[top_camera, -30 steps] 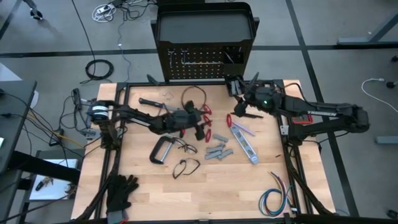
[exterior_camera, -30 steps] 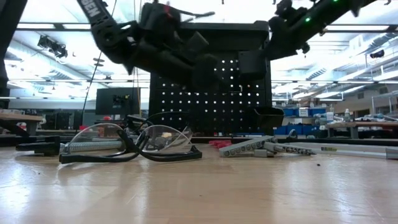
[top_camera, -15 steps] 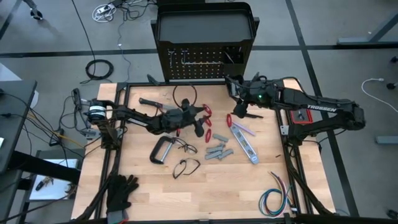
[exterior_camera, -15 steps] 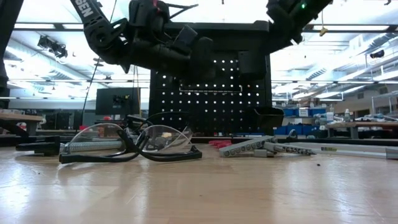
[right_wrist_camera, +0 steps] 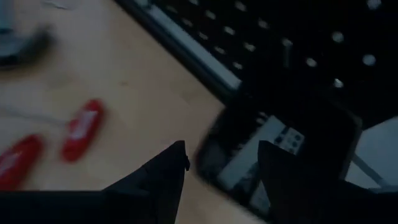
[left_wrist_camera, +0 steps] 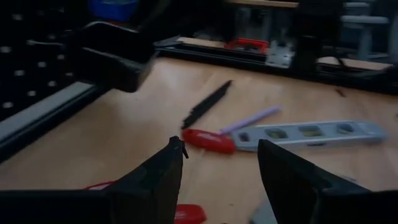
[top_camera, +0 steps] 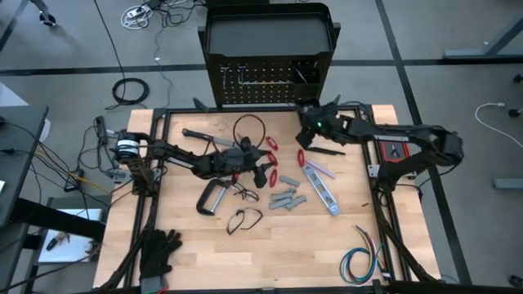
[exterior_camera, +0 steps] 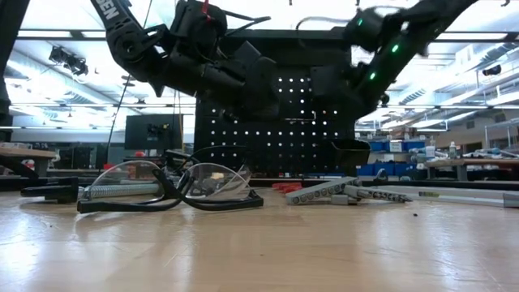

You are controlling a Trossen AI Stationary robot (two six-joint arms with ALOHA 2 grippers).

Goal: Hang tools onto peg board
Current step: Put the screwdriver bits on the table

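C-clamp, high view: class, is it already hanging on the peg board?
No, the C-clamp lies flat on the table, well short of the peg board.

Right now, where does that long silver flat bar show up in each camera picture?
High view: the silver flat bar lies right of centre on the table, slanted.
Low view: probably the long pale strip at far right.
Left wrist view: middle right, beyond the fingers.
Right wrist view: not in it.
Shared landmark: the peg board, standing at the table's far edge in all four views.
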